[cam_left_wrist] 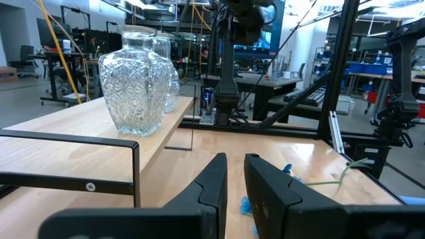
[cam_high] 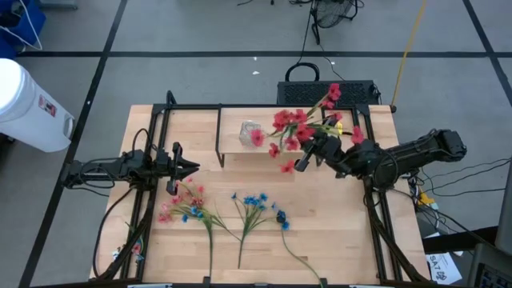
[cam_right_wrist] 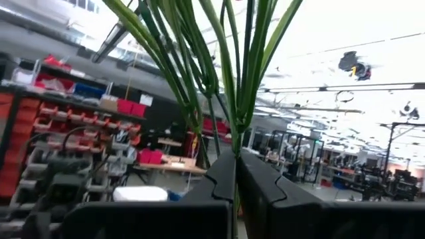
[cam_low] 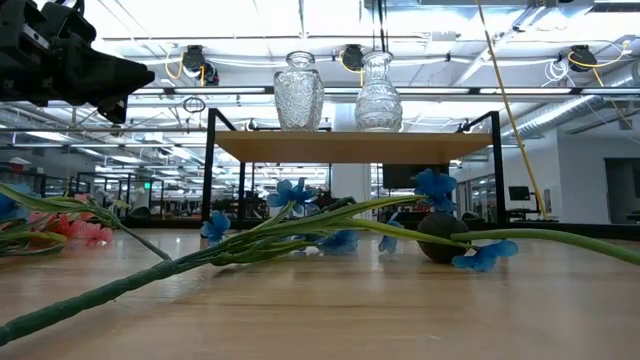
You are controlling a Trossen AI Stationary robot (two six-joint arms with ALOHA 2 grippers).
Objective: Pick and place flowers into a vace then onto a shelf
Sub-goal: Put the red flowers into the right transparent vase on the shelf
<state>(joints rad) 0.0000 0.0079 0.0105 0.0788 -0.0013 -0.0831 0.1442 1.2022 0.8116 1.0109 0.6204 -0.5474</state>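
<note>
One red spray (cam_high: 302,128) is clamped by its stems in the right tool (cam_high: 306,157), held over the shelf (cam_high: 264,152) beside the vase (cam_high: 250,130). Blue spray (cam_high: 254,204) and pink spray (cam_high: 182,204) lie on the counter (cam_high: 336,232). Left tool (cam_high: 190,167), nearly closed and empty, hovers near the pink spray.

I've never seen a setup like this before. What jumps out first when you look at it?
The red flower spray stands out most, held up above the shelf's right end by the right gripper, which is shut on its green stems. On the shelf stand two cut-glass vases, still empty. The pink spray and the blue spray lie flat on the table near the waiting left gripper.
</note>
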